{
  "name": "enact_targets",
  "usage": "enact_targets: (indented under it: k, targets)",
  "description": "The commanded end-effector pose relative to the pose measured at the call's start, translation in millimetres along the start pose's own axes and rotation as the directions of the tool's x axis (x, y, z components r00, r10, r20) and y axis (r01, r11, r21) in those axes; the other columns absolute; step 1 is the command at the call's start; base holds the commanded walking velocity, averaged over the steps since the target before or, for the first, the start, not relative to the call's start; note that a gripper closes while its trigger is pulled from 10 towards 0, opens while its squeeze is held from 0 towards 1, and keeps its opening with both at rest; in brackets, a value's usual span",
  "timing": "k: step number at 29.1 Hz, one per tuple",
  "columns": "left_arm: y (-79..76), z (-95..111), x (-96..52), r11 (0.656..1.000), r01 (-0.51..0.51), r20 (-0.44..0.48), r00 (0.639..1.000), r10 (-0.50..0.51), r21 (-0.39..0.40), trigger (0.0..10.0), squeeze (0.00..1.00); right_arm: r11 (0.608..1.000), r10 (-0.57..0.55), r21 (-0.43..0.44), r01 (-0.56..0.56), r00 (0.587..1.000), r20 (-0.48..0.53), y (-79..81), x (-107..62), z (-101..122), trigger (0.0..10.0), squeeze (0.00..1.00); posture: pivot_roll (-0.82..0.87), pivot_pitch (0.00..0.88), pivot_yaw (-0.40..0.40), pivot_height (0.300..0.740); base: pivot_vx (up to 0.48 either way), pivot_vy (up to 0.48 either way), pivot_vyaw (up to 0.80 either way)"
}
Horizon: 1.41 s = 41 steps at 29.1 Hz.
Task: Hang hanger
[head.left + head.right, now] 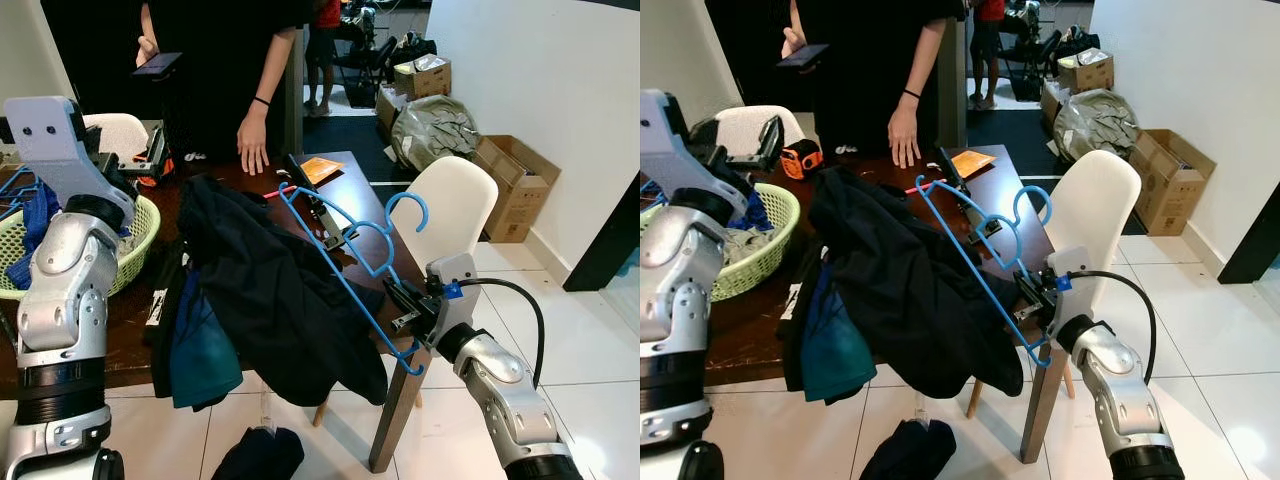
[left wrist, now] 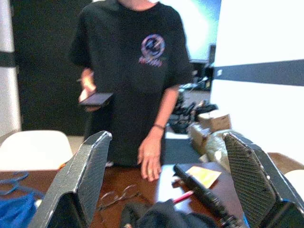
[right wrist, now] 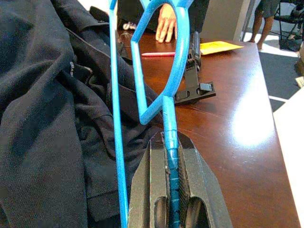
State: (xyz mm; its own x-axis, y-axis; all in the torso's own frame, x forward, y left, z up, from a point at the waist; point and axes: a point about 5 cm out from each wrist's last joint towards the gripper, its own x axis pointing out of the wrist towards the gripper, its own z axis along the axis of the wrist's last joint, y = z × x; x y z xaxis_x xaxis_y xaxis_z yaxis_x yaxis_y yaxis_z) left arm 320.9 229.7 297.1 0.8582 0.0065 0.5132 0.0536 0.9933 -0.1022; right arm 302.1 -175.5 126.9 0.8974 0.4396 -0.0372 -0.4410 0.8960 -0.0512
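Clamped between the black fingers of the right gripper (image 1: 408,308) is the blue plastic hanger (image 1: 345,262), held by one arm of its frame near the lower corner, so that it stands tilted above the near right corner of the brown table (image 1: 350,190) with its hook (image 1: 408,205) up toward the white chair (image 1: 450,205). Its long edge lies just beside the dark garment (image 1: 270,280) heaped on the table and spilling over the front edge. That closeness is the main risk: swinging the hanger away could snag the cloth and drag it to the floor. The grip sits far off-centre, so the hanger may twist or slip. Raised at the robot's left, the left gripper (image 2: 166,183) is spread wide and empty, facing a person's hand (image 1: 252,143) on the table
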Motion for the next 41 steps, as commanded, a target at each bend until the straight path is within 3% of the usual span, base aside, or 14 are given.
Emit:
enact_targets:
  k: [1, 2, 3, 8, 15, 17, 21, 27, 30, 35, 38, 41]
  targets:
    - [1.5, 20, 6.7, 0.998, 0.038, 0.085, 0.996, -0.033, -0.057, 10.0, 0.00, 1.000, -0.003, 0.009, 0.003, 1.000, 0.008, 0.3, 0.2, 1, 10.0, 0.00, -0.03, 0.000, 0.001, 0.740, 0.000, 0.000, 0.00]
    - [1.5, 20, 6.7, 0.998, 0.038, 0.085, 0.996, -0.033, -0.057, 10.0, 0.00, 1.000, -0.003, 0.009, 0.003, 1.000, 0.008, 0.3, 0.2, 1, 10.0, 0.00, -0.03, 0.000, 0.001, 0.740, 0.000, 0.000, 0.00]
    - [5.4, 34, 12.6, 0.994, 0.071, 0.134, 0.989, -0.059, -0.087, 10.0, 0.00, 1.000, -0.004, 0.010, 0.004, 1.000, 0.010, 0.3, 0.1, 1, 10.0, 0.00, -0.03, 0.000, 0.002, 0.740, 0.000, 0.000, 0.00]
    - [8.9, 59, 26.9, 0.985, 0.160, 0.203, 0.969, -0.143, -0.066, 10.0, 0.00, 1.000, -0.011, 0.011, 0.011, 1.000, 0.019, 0.2, 0.7, 2, 10.0, 0.00, -0.03, 0.000, 0.014, 0.740, 0.000, 0.000, 0.00]
    - [5.5, 58, 28.4, 0.982, 0.183, 0.191, 0.966, -0.172, -0.038, 10.0, 0.00, 1.000, -0.016, 0.010, 0.016, 1.000, 0.022, -0.2, -0.8, 2, 10.0, 0.00, -0.04, 0.000, 0.007, 0.740, 0.000, 0.000, 0.00]
    - [5.3, 52, 27.8, 0.986, 0.169, 0.154, 0.974, -0.166, -0.008, 10.0, 0.00, 1.000, -0.017, 0.009, 0.016, 1.000, 0.021, -0.5, -1.5, 2, 10.0, 0.00, -0.04, 0.000, 0.004, 0.740, 0.000, 0.000, 0.00]
    - [14.9, 17, 20.9, 0.995, 0.038, 0.014, 0.999, -0.040, 0.087, 10.0, 0.00, 1.000, -0.009, 0.006, 0.009, 1.000, 0.012, -0.7, -1.1, 2, 10.0, 0.00, -0.03, 0.000, -0.004, 0.740, 0.000, 0.000, 0.00]
    - [25.7, -3, 15.0, 0.995, -0.037, -0.063, 0.997, 0.043, 0.095, 10.0, 0.00, 1.000, -0.009, 0.006, 0.009, 1.000, 0.011, -0.6, -0.5, 2, 10.0, 0.00, -0.03, 0.000, -0.001, 0.740, 0.000, 0.000, 0.00]
    - [39.2, -18, 5.5, 0.991, -0.108, -0.114, 0.987, 0.116, 0.079, 10.0, 0.00, 1.000, -0.012, 0.007, 0.012, 1.000, 0.014, -0.5, -0.1, 3, 10.0, 0.00, -0.03, 0.000, 0.005, 0.740, 0.000, 0.000, 0.00]
    - [46.8, -25, -1.5, 0.983, -0.163, -0.139, 0.975, 0.173, 0.081, 10.0, 0.00, 1.000, -0.011, 0.008, 0.011, 1.000, 0.015, -0.3, 0.0, 2, 10.0, 0.00, -0.03, 0.000, 0.003, 0.740, 0.000, 0.000, 0.00]
    - [61.9, -38, -16.6, 0.958, -0.276, -0.175, 0.942, 0.285, 0.074, 10.0, 0.00, 1.000, -0.010, 0.009, 0.010, 1.000, 0.015, -0.4, -0.6, 2, 10.0, 0.00, -0.02, 0.000, 0.003, 0.740, 0.175, 0.000, 0.00]
    - [65.7, -42, -21.2, 0.949, -0.305, -0.181, 0.931, 0.315, 0.082, 10.0, 0.00, 1.000, -0.010, 0.010, 0.009, 1.000, 0.015, -0.4, -0.8, 2, 10.0, 0.00, -0.02, 0.000, 0.000, 0.740, 0.266, 0.000, 0.00]
